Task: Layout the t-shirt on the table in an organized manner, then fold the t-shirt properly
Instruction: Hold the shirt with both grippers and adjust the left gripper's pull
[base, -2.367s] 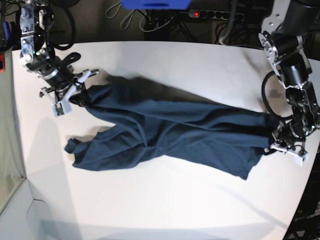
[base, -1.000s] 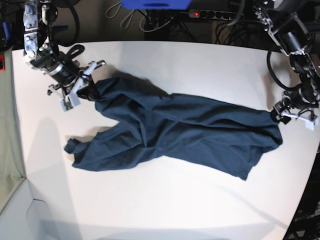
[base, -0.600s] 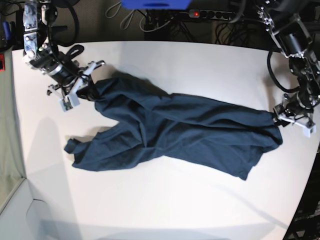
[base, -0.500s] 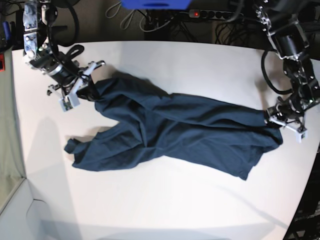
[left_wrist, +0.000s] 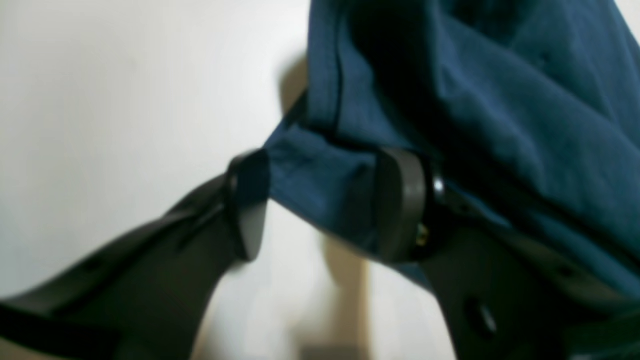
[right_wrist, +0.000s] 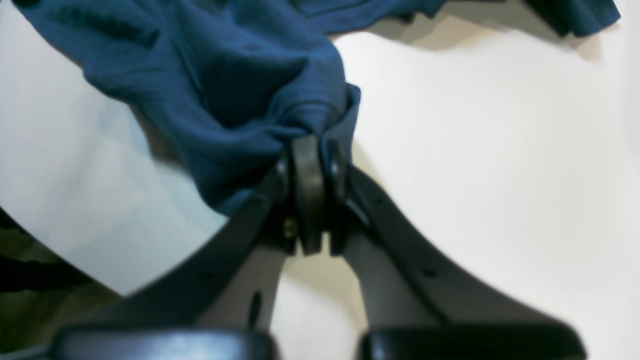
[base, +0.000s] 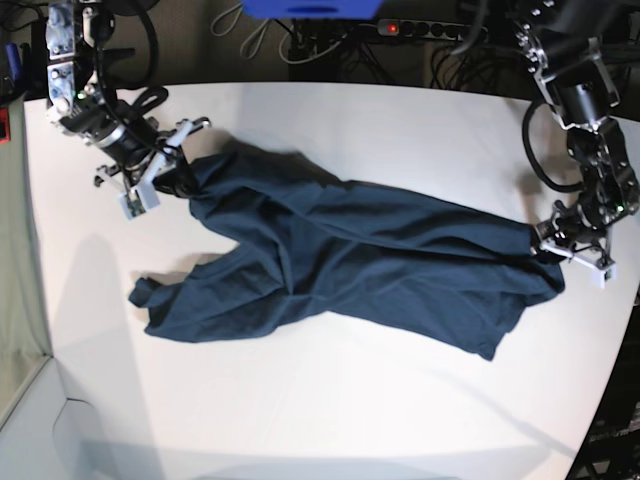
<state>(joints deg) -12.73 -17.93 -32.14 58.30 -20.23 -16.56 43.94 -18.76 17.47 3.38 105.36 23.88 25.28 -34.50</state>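
The dark navy t-shirt (base: 350, 260) lies crumpled and stretched slantwise across the white table (base: 350, 410). At its upper left end my right gripper (base: 172, 176) is shut on a bunched fold; the right wrist view shows the pads pressed together on the cloth (right_wrist: 225, 90) at the gripper (right_wrist: 310, 150). At the shirt's right end sits my left gripper (base: 548, 243). In the left wrist view its jaws (left_wrist: 320, 200) stand apart, with a hemmed corner of the shirt (left_wrist: 500, 100) lying between the fingers (left_wrist: 247, 200), not pinched. A sleeve is curled at the lower left (base: 145, 292).
The table's curved edge (base: 605, 390) runs close behind the left gripper on the right. Beyond the far edge lie a power strip with a red light (base: 430, 28), cables and a blue object (base: 310, 8). The table's left edge (base: 40, 330) drops to the floor.
My left gripper came back from beside the shirt's right end onto its hem, and its jaws widened around the cloth. The right gripper kept its hold, shifting slightly up and right.
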